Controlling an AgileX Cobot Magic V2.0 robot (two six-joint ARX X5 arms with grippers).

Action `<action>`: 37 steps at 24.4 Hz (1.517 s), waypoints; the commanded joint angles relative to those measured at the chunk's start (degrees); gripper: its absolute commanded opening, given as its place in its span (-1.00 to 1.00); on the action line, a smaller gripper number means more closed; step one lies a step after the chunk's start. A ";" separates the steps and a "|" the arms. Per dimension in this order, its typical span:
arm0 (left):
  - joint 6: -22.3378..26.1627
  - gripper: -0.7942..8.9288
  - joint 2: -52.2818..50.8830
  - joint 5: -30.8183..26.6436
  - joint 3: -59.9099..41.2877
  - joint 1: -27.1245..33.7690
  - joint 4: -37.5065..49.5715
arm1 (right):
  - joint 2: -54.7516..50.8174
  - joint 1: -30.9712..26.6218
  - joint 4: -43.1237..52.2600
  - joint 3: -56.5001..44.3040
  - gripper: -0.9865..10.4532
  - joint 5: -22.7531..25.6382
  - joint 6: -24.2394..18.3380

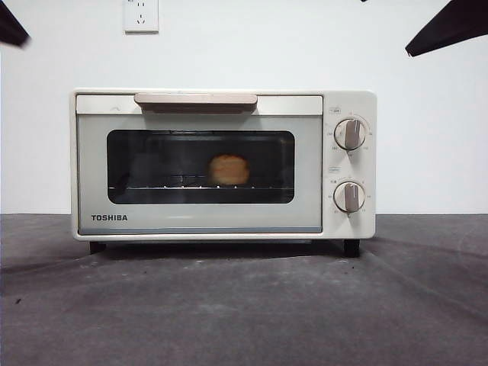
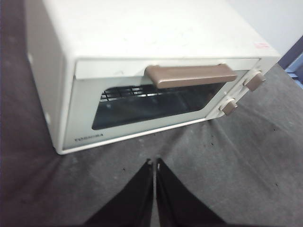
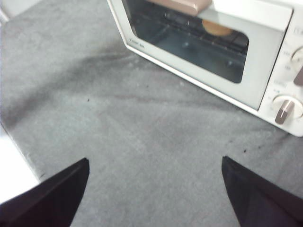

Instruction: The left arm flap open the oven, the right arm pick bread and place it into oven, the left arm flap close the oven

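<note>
The cream TOSHIBA oven (image 1: 221,164) stands in the middle of the grey table with its glass door shut and its beige handle (image 1: 195,100) at the top. The golden bread (image 1: 229,169) lies on the wire rack inside, seen through the window; it also shows in the right wrist view (image 3: 216,27). My left gripper (image 2: 155,163) is shut and empty, hanging above the table in front of the oven (image 2: 156,71). My right gripper (image 3: 155,161) is open and empty, raised over the table off the oven's (image 3: 213,52) front. Both arms show only as black tips (image 1: 446,27) at the front view's top corners.
The oven has two round knobs (image 1: 350,133) on its right side. A white wall with a socket (image 1: 141,15) is behind it. The grey cloth-covered table (image 1: 244,305) stretches in front. The table's edge (image 3: 19,151) shows in the right wrist view.
</note>
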 commanded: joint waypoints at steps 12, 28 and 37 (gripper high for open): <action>5.77 -0.80 -9.31 -1.20 1.33 -0.20 -10.51 | 0.26 0.31 2.58 0.81 -0.47 3.21 0.17; 5.77 -0.80 -9.31 -1.20 1.31 -0.20 -10.51 | 0.22 0.31 4.44 0.81 -0.81 3.19 0.22; 5.77 -0.80 -9.31 -1.20 1.33 -0.20 -10.51 | 0.22 0.31 4.44 0.81 -0.81 3.19 0.22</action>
